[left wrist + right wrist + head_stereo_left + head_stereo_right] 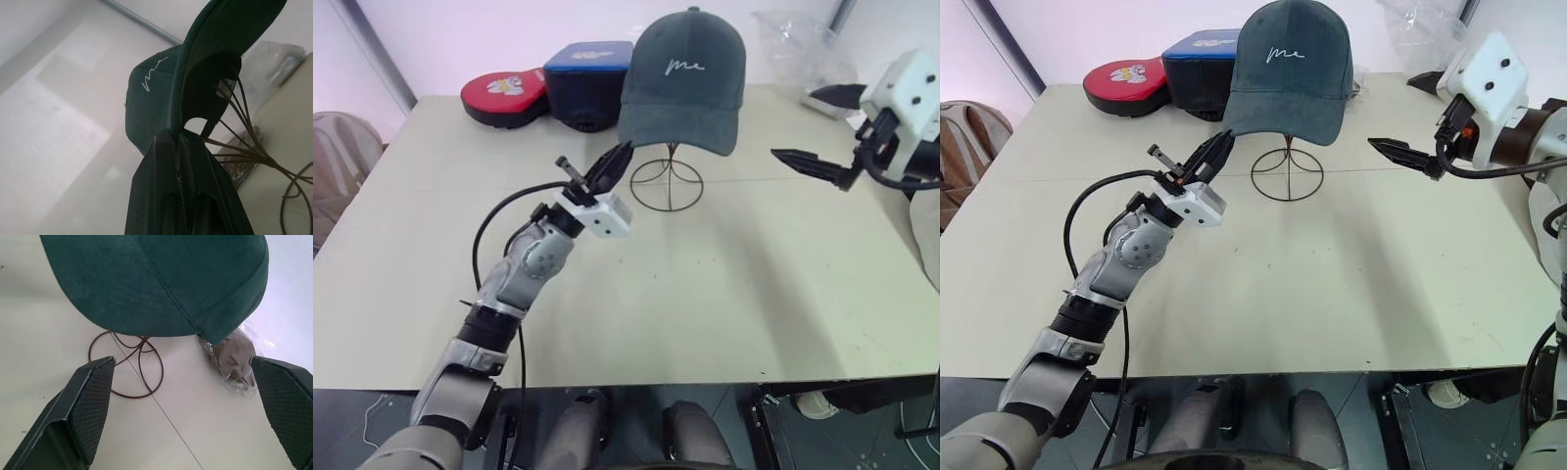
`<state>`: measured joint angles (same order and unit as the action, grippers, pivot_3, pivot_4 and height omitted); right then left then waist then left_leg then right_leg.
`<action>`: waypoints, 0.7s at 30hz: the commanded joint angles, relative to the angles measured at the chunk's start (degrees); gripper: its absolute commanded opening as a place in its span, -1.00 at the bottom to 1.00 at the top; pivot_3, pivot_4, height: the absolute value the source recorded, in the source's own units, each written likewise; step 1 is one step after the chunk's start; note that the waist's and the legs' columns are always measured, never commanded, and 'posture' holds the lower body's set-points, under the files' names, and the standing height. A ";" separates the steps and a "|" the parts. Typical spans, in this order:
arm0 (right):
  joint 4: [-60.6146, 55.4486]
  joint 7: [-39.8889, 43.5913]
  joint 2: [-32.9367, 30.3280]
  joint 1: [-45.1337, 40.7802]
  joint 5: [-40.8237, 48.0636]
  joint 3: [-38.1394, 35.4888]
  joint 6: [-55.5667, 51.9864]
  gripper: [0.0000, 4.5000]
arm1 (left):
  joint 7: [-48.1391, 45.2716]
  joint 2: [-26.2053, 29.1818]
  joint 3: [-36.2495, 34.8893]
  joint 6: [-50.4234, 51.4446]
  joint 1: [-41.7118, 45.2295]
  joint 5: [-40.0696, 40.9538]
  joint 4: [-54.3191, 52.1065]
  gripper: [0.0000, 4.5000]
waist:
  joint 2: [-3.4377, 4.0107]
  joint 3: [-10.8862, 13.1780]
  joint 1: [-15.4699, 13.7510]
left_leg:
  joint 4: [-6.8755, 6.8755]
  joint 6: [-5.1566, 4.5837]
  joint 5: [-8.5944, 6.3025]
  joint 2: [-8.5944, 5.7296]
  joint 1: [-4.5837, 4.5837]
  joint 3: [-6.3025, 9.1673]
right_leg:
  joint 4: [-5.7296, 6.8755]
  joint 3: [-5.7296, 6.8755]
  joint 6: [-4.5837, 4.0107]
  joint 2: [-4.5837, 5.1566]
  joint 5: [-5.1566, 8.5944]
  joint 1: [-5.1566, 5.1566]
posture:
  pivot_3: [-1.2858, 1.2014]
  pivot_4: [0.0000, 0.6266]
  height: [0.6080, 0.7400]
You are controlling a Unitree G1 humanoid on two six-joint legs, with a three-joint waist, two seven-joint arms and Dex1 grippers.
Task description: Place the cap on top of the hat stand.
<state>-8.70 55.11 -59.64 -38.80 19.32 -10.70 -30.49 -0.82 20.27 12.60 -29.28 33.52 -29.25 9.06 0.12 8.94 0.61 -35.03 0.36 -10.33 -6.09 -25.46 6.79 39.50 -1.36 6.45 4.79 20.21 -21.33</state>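
The dark slate cap (685, 78) with white script sits over the wire hat stand (666, 184) at the back middle of the table, its brim pointing toward me and to the left. My left gripper (625, 149) reaches up from below and is shut on the brim's edge; in the left wrist view its fingers (168, 147) pinch the brim with the stand's wires (244, 142) just behind. My right gripper (818, 125) hangs open to the right of the cap, apart from it, with nothing between its fingers (93, 401).
A red padded case and a navy bag with a blue top (589, 78) lie at the back left of the beige table (705, 313). A clear plastic bag (798, 49) lies at the back right. A backpack (342, 157) stands off the table's left side.
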 commanded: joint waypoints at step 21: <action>-0.65 -0.09 -0.80 -2.23 0.44 -0.81 0.86 1.00 | -3.54 0.57 -0.38 -1.98 -3.03 3.06 -2.15 0.03 | 0.00 0.00 -0.02 | 0.00 -0.01 0.00 0.00 0.00 0.00 | 0.00 0.00 0.00 0.01 0.00 0.00 | 0.03 -0.52 1.00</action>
<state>-8.68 55.07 -59.64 -39.13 19.38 -10.54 -30.48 -3.88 20.80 12.55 -30.62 30.62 -27.48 8.68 0.12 8.94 0.58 -35.03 0.36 -10.33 -6.09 -25.46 6.79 39.50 -1.36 6.45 4.80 20.21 -21.32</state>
